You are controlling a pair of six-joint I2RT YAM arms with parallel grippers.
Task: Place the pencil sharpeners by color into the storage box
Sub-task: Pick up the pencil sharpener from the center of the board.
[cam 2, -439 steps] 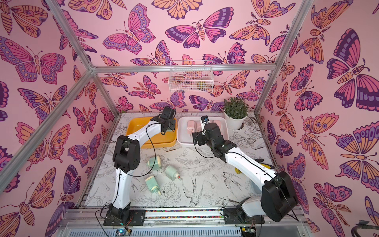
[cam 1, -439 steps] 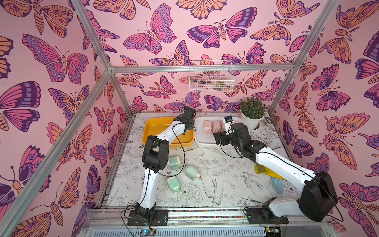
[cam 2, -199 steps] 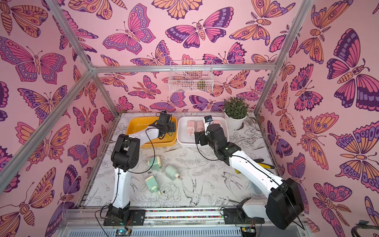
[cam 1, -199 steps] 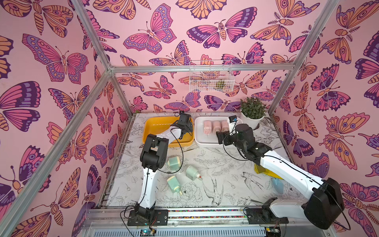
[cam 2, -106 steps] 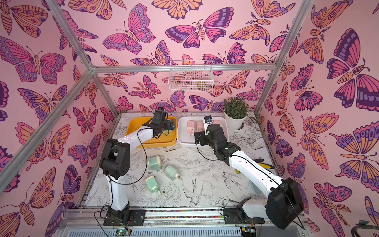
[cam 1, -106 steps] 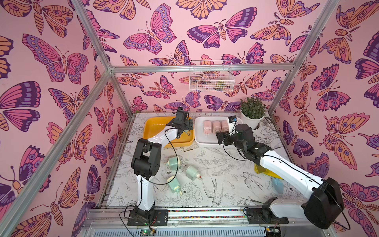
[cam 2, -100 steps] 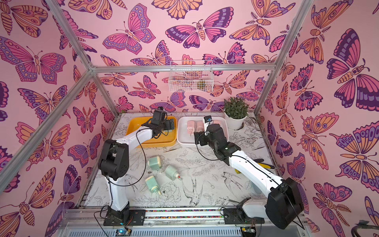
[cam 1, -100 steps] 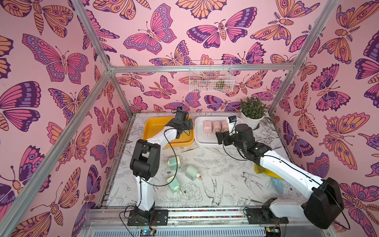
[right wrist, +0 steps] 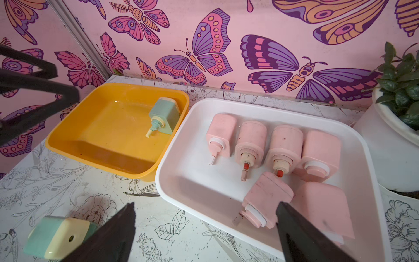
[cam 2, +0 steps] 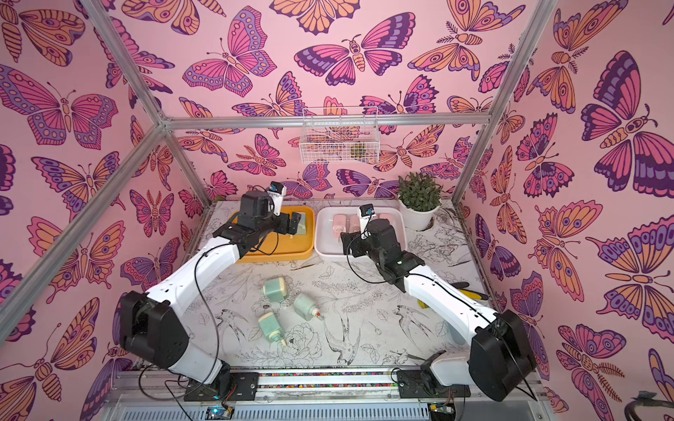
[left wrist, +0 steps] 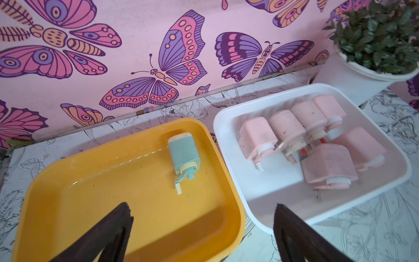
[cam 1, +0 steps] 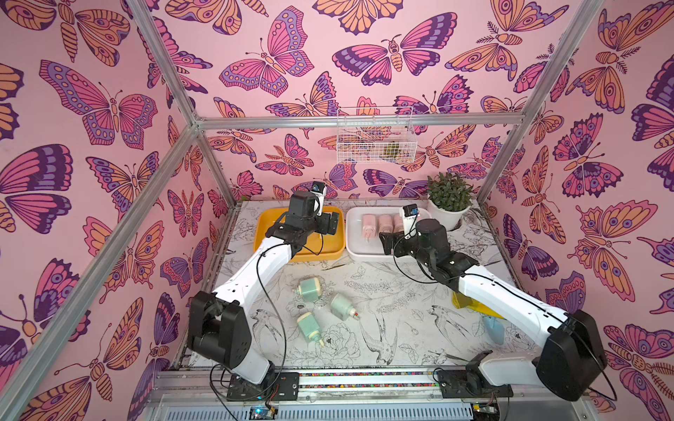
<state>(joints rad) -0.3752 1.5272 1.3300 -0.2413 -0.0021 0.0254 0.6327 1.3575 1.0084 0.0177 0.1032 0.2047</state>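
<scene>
One mint green pencil sharpener (left wrist: 184, 154) lies free in the yellow tray (left wrist: 90, 204). My left gripper (left wrist: 201, 205) hangs open above that tray's near right corner, holding nothing. Several pink sharpeners (right wrist: 251, 143) lie in the white tray (right wrist: 204, 195). My right gripper (right wrist: 205, 204) is open over the white tray's front rim, with one finger beside a pink sharpener (right wrist: 265, 199). In both top views three green sharpeners (cam 1: 309, 289) (cam 1: 341, 307) (cam 1: 307, 325) lie loose on the table's middle.
A potted plant (cam 1: 450, 198) stands right of the white tray (cam 1: 352, 251). A wire basket (cam 1: 374, 140) hangs on the back wall. A translucent yellow piece (cam 1: 470, 306) and a pale blue item (cam 1: 494, 330) lie under my right arm. The yellow tray (cam 1: 330, 251) adjoins the white one.
The left gripper's jaws have opened fully and risen from the yellow tray, leaving the green sharpener lying there. The left arm's elbow has swung out leftward. The right arm has barely moved.
</scene>
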